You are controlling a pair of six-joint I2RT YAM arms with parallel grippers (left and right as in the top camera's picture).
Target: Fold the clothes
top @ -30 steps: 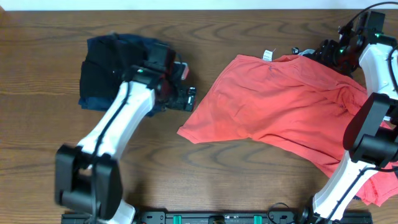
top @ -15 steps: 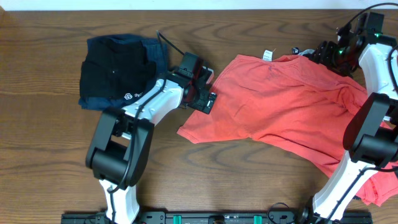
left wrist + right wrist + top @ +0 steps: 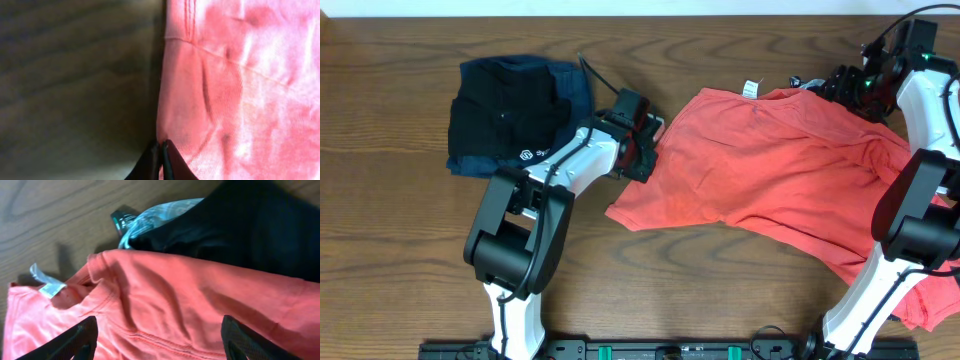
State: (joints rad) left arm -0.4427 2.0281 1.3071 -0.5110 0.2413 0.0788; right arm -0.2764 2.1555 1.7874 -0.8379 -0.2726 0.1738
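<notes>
Nearest to us, one end of the coral-red T-shirt (image 3: 770, 170) bunches at the near right corner of the worktop (image 3: 400, 250), beside the right arm's base. From that corner the shirt spreads, rumpled and unfolded, across the right half of the wood. Farther in, at the shirt's left edge, the left claw (image 3: 648, 152) is clenched. In the left wrist view its fingertips (image 3: 150, 167) meet right at the hem, though we cannot tell whether any cloth is caught between them. Just beyond and to the left sits the folded black garment (image 3: 500, 125) with its small white logo (image 3: 527, 154). It lies on the folded navy garment (image 3: 575, 85), and both are apart from the shirt. Farthest off, at the shirt's collar with its white label (image 3: 750, 88), the right claw (image 3: 159, 330) hovers released, its fingers spread wide above the coral fabric.
</notes>
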